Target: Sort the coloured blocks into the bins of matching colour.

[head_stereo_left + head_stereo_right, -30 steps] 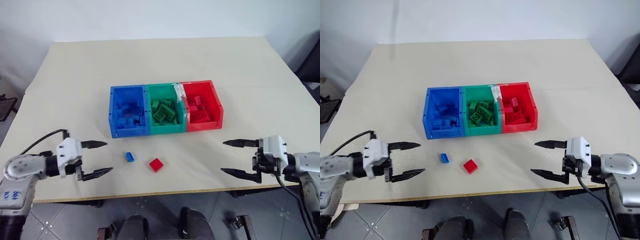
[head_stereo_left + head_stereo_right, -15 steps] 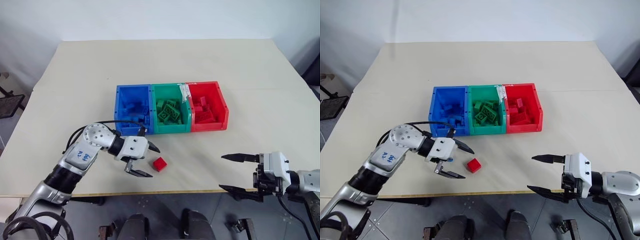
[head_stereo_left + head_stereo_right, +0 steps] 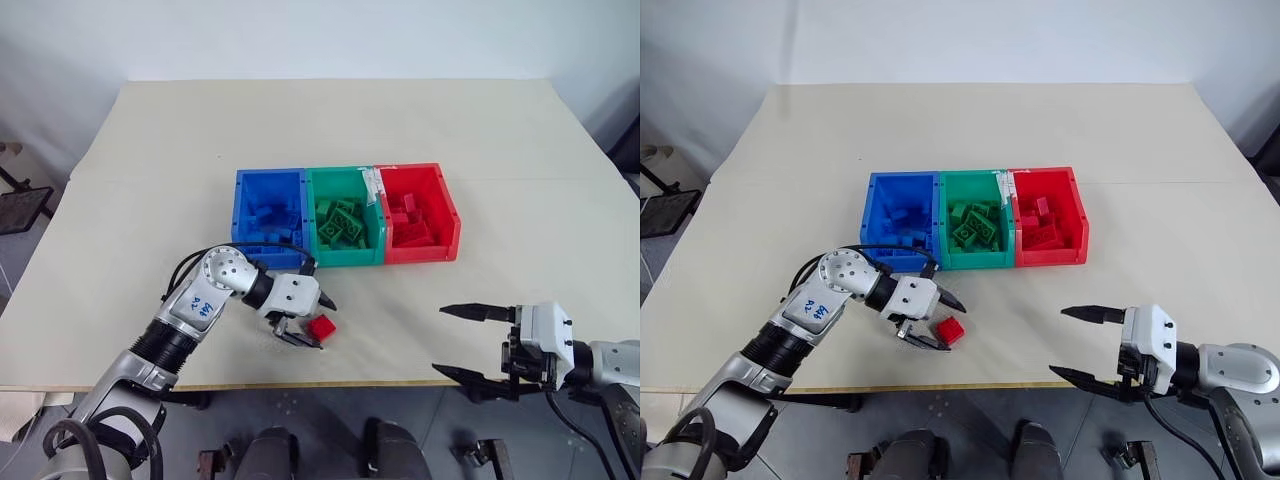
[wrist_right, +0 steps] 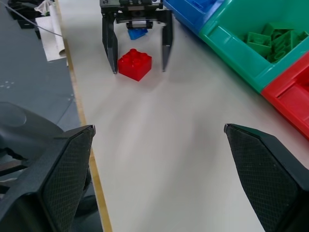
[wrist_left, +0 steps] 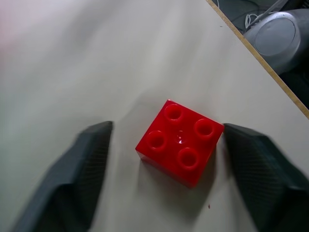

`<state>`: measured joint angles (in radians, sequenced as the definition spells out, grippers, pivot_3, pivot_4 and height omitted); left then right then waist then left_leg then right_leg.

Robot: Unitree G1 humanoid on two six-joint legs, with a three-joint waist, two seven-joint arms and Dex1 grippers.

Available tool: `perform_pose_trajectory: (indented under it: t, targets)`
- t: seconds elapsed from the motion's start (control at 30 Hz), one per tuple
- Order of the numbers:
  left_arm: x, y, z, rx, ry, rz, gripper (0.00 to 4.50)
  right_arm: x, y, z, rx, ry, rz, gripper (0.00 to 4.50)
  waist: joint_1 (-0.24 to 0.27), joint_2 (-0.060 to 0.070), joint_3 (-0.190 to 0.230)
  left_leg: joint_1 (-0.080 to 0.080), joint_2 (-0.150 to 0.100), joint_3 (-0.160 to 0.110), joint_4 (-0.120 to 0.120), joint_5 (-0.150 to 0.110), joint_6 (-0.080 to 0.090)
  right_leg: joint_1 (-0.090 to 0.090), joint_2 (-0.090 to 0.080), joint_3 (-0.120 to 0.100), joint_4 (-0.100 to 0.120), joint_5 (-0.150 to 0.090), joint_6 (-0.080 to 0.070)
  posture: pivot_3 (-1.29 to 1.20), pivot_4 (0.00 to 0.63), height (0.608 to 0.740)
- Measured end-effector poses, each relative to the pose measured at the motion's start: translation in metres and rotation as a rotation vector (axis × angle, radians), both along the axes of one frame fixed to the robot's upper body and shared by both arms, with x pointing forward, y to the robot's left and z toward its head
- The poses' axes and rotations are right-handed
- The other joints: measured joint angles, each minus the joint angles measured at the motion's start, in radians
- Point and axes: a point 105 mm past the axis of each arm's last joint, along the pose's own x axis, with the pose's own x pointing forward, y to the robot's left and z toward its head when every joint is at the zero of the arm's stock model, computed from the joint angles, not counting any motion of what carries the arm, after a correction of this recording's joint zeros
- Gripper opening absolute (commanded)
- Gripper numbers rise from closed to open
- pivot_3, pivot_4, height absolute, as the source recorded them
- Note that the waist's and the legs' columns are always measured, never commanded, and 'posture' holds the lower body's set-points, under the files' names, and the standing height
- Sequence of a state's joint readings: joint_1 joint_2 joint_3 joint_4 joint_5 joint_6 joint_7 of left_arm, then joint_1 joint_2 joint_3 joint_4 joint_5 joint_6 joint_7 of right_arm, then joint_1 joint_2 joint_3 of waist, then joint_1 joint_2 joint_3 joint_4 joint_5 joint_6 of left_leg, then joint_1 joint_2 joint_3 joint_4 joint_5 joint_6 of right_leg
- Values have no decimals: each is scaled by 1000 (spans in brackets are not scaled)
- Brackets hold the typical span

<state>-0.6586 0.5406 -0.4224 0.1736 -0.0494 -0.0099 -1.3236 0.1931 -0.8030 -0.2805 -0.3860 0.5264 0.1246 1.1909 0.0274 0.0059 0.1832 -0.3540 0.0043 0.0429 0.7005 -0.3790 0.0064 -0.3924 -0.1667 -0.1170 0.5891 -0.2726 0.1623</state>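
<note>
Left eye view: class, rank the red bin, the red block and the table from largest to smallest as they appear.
1. table
2. red bin
3. red block, between the fingers of the left gripper

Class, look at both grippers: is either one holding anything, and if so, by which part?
Nothing is held. The left gripper straddles the red block, fingers either side with gaps showing, not yet closed on it. The right gripper is open over bare table.

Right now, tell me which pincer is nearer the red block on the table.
Left. The left pincer straddles the red block, fingers on either side; the right pincer hangs open well off to its right.
</note>
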Motion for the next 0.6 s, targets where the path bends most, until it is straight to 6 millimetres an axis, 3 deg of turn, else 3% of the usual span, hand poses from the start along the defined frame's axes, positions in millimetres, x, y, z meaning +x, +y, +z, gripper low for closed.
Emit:
perform_pose_trajectory:
  t: [0.07, 0.23, 0.43, 0.5, 0.6]
  targets:
    - [0, 0, 0, 2, 3, -2, 2067, -1, 0, -1, 5, -6, -8, 4500, 3, 0, 0, 0, 0, 0, 0, 0, 0, 0, 0, 0, 0, 0, 0, 0, 150, 740]
    - [3, -9, 7, -75, 42, 35, 2015, -1, -3, -5, 21, -9, -57, 4500, 7, 0, 0, 0, 0, 0, 1, 0, 0, 0, 0, 0, 0, 0, 0, 0, 150, 740]
    - [39, -37, 86, -496, 88, 286, 2015, 4, -15, 10, 162, -133, -301, 4500, 19, -1, 0, -1, 0, -2, 3, 0, 0, 1, 0, 0, 1, 0, 0, 0, 150, 740]
    - [52, -49, 102, -600, 65, 370, 2015, 9, -24, 20, 228, -198, -424, 4500, 26, -1, 0, -1, 0, -2, 3, 0, 0, 1, 0, 0, 1, 0, 0, 0, 150, 740]
    - [73, -71, 111, -660, 50, 490, 2015, 15, -33, 32, 276, -263, -549, 4500, 29, -1, 0, -1, -1, -1, 4, 0, 0, 1, 0, 0, 0, 0, 1, 0, 150, 740]
